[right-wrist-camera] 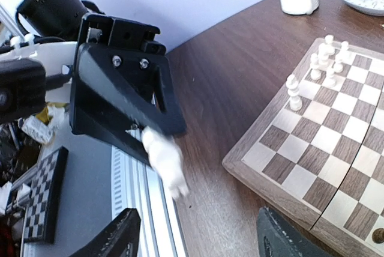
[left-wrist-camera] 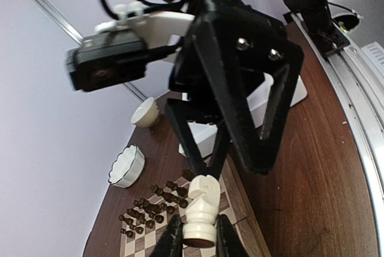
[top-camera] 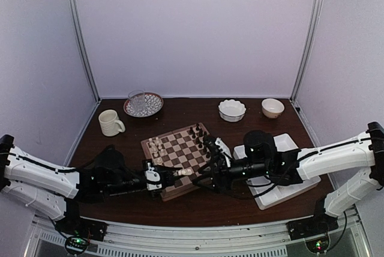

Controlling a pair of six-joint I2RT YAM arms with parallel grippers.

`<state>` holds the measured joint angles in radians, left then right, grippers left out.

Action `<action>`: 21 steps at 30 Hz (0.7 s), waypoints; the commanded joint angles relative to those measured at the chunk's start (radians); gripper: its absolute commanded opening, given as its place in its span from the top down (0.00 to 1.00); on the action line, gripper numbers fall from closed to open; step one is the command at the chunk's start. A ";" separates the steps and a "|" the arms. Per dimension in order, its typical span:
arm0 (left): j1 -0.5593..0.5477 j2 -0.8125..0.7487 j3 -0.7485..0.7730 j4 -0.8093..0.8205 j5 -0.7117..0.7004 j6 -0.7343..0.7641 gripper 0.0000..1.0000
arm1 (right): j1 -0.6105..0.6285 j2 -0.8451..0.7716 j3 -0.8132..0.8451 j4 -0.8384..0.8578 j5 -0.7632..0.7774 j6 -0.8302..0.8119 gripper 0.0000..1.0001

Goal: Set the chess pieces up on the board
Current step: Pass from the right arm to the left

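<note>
My left gripper (top-camera: 179, 173) is shut on a cream-white knight (top-camera: 187, 172) and holds it over the near edge of the wooden board (top-camera: 180, 150). In the left wrist view the knight (left-wrist-camera: 201, 208) stands upright between my fingertips (left-wrist-camera: 170, 240). My right gripper (top-camera: 207, 177) is open and empty, facing the left one a short way from the knight. In the right wrist view the knight (right-wrist-camera: 165, 162) is blurred, ahead of and above my open right gripper (right-wrist-camera: 201, 239). Several white pieces (top-camera: 156, 147) stand at the board's far left corner, and dark pieces (top-camera: 201, 137) at its far right.
A white tray (top-camera: 282, 190) lies right of the board under my right arm. A mug (top-camera: 111, 123), a plate with a glass (top-camera: 143, 104), a fluted white bowl (top-camera: 231, 110) and a small bowl (top-camera: 272, 107) stand along the back.
</note>
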<state>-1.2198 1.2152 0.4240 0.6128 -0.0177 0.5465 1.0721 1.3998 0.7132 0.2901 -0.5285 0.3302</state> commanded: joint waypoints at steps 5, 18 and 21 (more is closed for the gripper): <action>0.043 -0.082 -0.048 0.134 0.082 -0.121 0.85 | 0.032 -0.029 -0.075 0.313 0.108 0.200 0.35; 0.043 -0.131 -0.059 0.122 0.135 -0.122 0.85 | 0.068 0.012 0.014 0.288 0.101 0.199 0.57; 0.043 -0.124 -0.054 0.116 0.138 -0.122 0.85 | 0.074 0.026 0.024 0.292 0.098 0.194 0.63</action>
<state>-1.1793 1.0920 0.3695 0.6872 0.0944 0.4385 1.1336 1.4014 0.7067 0.5587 -0.4400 0.5278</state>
